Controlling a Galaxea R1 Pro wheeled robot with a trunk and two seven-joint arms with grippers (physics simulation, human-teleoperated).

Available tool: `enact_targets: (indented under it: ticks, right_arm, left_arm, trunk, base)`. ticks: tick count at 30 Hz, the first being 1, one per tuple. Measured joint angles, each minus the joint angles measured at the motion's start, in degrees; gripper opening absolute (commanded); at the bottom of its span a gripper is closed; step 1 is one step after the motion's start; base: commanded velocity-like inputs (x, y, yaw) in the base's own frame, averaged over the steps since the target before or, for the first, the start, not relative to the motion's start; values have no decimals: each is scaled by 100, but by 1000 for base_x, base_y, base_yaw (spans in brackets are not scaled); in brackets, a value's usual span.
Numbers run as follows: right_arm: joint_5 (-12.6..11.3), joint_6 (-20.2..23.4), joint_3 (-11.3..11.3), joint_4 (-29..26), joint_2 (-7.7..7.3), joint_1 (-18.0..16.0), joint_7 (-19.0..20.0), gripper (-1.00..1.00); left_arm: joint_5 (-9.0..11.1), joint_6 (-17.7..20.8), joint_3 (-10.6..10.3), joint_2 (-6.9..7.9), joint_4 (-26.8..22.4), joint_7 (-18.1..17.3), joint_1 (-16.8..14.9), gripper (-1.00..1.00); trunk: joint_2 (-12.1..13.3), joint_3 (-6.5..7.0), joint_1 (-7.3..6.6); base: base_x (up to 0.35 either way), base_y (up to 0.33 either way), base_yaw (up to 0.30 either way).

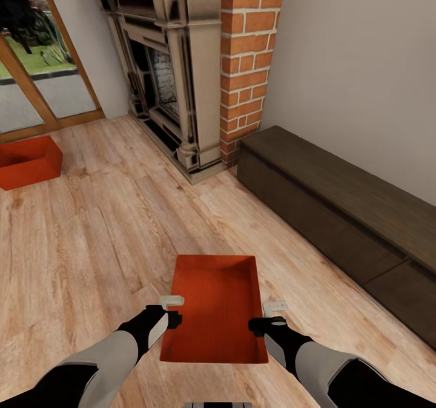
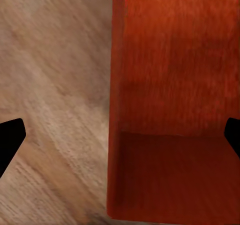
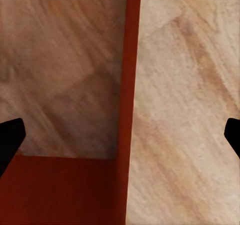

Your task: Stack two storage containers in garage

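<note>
Red-orange ribbed plastic bin [image 1: 217, 311] | rectangular, open-top | wood-plank floor [image 1: 91, 244]

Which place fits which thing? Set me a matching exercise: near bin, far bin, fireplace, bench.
Things:
1. near bin
2. far bin
3. fireplace
4. bench

Places:
A. along the right wall
B. on the wood floor between the two grippers
C. by the glass door, at the head view's left edge
D. beside the brick column

Pairs: 1-B, 2-C, 3-D, 4-A
</note>
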Motion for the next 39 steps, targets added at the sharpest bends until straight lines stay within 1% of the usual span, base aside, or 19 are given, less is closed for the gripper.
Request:
enact_targets:
  ticks: [10, 22, 31, 39]
  right_arm:
    - [6, 3, -1, 0, -2, 0, -3, 100]
    - [8, 12, 0, 0, -2, 0, -2, 100]
    - [8, 18, 0, 1, -2, 0, -2, 100]
    - [8, 19, 0, 1, -2, 0, -2, 100]
  left_arm:
    - [-5, 0, -2, 0, -2, 12, 1, 100]
    - [-5, -11, -5, 0, 4, 26, -1, 100]
    - [-6, -8, -4, 3, 6, 34, 0, 100]
    - [-13, -9, -8, 7, 7, 35, -2, 100]
  trunk:
    - [-401, -180, 220]
    - [-403, -180, 220]
    - [-762, -341, 417]
    - [-764, -342, 418]
  base:
    - [0, 0, 0]
    - [0, 0, 0]
    - [0, 0, 0]
    - [0, 0, 0]
